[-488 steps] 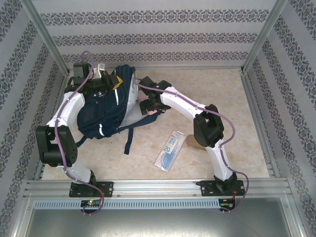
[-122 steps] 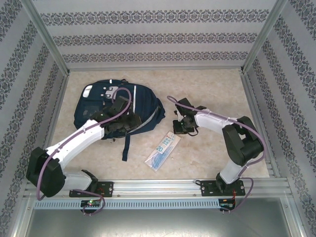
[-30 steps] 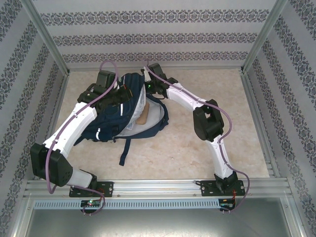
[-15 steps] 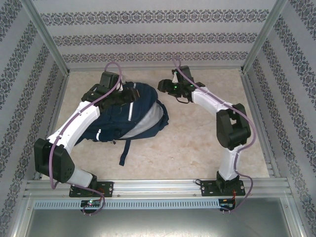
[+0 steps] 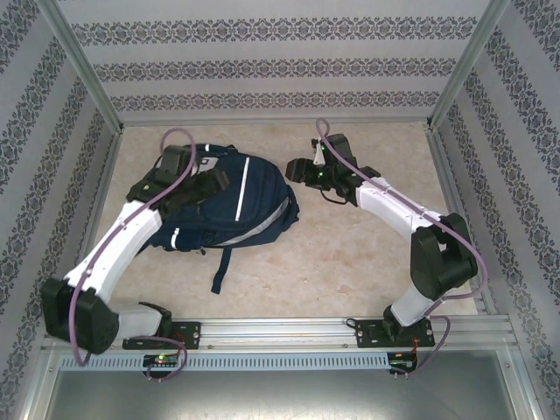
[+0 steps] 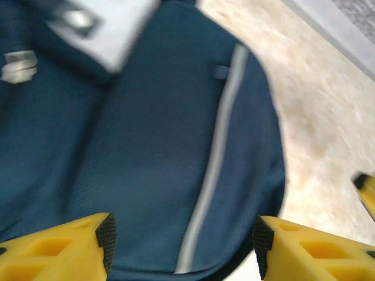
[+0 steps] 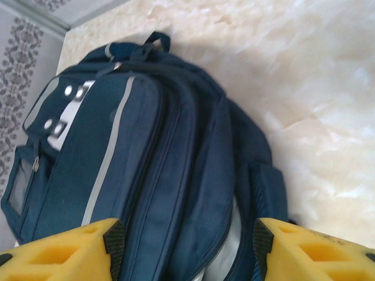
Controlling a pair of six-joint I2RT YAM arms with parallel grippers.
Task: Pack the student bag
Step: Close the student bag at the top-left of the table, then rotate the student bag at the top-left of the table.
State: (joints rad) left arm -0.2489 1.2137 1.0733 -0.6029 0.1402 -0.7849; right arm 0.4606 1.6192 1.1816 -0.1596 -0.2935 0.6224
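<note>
1. The student bag (image 5: pixel 258 192) lies flat on the far left part of the bench (image 5: pixel 376 254), front pocket up. One strap (image 5: pixel 220 267) trails toward the near edge.
2. Its long axis runs left to right. The carry handle (image 7: pixel 155 38) sits at the far side.
3. The left hand (image 6: pixel 181 252) hovers right over the front panel, fingers spread, with nothing between them.
4. The right hand (image 5: pixel 300 171) hangs just beside the bag's far right edge, likewise spread and empty.
5. A pale strip (image 5: pixel 262 223) shows along the right flank; I cannot tell whether it is lining or trim. If the zip there needs work, the right hand looks better placed, while the left could press the bag down.
</note>
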